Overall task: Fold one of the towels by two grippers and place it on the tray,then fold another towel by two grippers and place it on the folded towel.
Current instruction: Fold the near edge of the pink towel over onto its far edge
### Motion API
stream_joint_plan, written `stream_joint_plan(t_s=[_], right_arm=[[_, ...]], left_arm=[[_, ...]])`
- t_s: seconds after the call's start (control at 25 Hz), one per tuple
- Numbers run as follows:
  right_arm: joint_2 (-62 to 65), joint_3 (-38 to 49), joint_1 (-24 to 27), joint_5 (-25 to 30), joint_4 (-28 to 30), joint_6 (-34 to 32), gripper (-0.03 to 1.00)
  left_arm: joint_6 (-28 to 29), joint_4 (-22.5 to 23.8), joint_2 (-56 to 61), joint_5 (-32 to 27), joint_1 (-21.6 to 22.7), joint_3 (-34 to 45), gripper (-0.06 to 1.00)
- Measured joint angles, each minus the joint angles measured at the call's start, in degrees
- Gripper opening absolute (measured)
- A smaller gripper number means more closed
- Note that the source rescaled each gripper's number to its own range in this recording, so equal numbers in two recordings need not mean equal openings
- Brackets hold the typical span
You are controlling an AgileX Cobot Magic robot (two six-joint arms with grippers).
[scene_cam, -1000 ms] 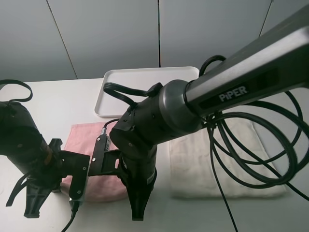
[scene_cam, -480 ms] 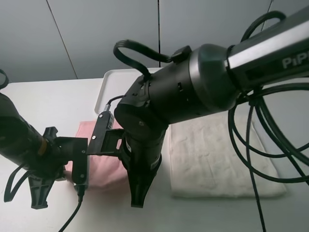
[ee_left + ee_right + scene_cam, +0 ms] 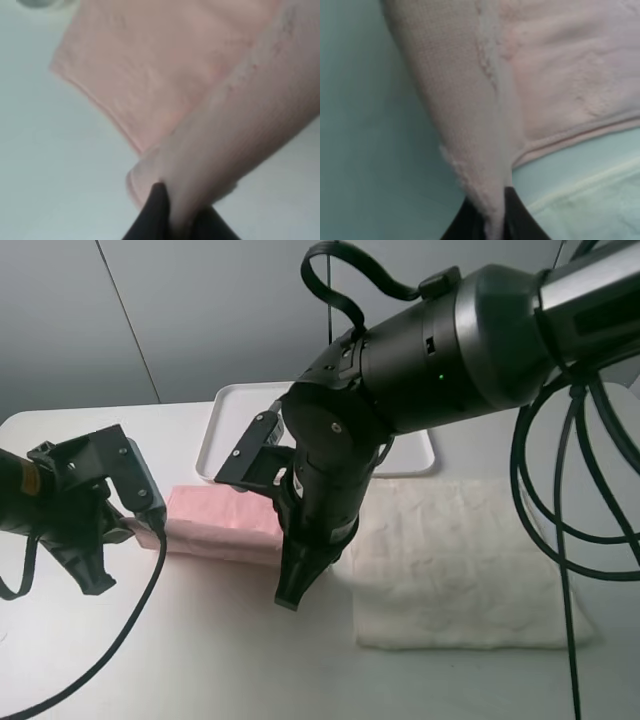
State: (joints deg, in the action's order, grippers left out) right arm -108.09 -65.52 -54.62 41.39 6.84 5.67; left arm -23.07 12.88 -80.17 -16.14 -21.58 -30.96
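The white worktop (image 3: 200, 660) looks the same as it did a second ago, and so does the big cream-white terry towel (image 3: 460, 560), lying flat and untouched on the right. The white rectangular plastic tray (image 3: 250, 405) at the back has nothing on the part I can see.

What has changed is the pink terry towel (image 3: 220, 525). A second ago it lay spread out with both arms low at its near edge. Now that edge is up off the worktop and carried back towards the tray, so the cloth shows as a narrow doubled band just in front of it.

The left tool (image 3: 180, 220) is clamped on one raised corner and the right tool (image 3: 492, 220) on the other. I'd say the first fold is under way, with the placing on the tray yet to come.
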Motion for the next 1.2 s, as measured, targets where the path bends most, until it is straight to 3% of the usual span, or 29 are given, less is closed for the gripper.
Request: stream_joint_plan(t_s=[0.64,0.84,1.0,1.2], right_arm=[[0.0,0.0,4.4,-8.0,3.0,-12.5,0.01],[-0.1,0.0,5.4,-9.7,3.5,-14.4,0.01],[-1.7,0.0,5.4,-11.6,6.7,-17.2,0.01],[-2.7,0.0,5.4,-14.7,17.6,-28.2,0.01]], left_arm=[[0.3,-2.6,-3.8,8.0,0.4,0.0,0.0],[1.7,-2.8,-7.1,10.4,2.3,0.0,0.0],[4.0,-2.8,-7.8,14.3,4.6,0.0,0.0],[4.5,-2.8,-9.6,17.4,5.4,0.0,0.0]])
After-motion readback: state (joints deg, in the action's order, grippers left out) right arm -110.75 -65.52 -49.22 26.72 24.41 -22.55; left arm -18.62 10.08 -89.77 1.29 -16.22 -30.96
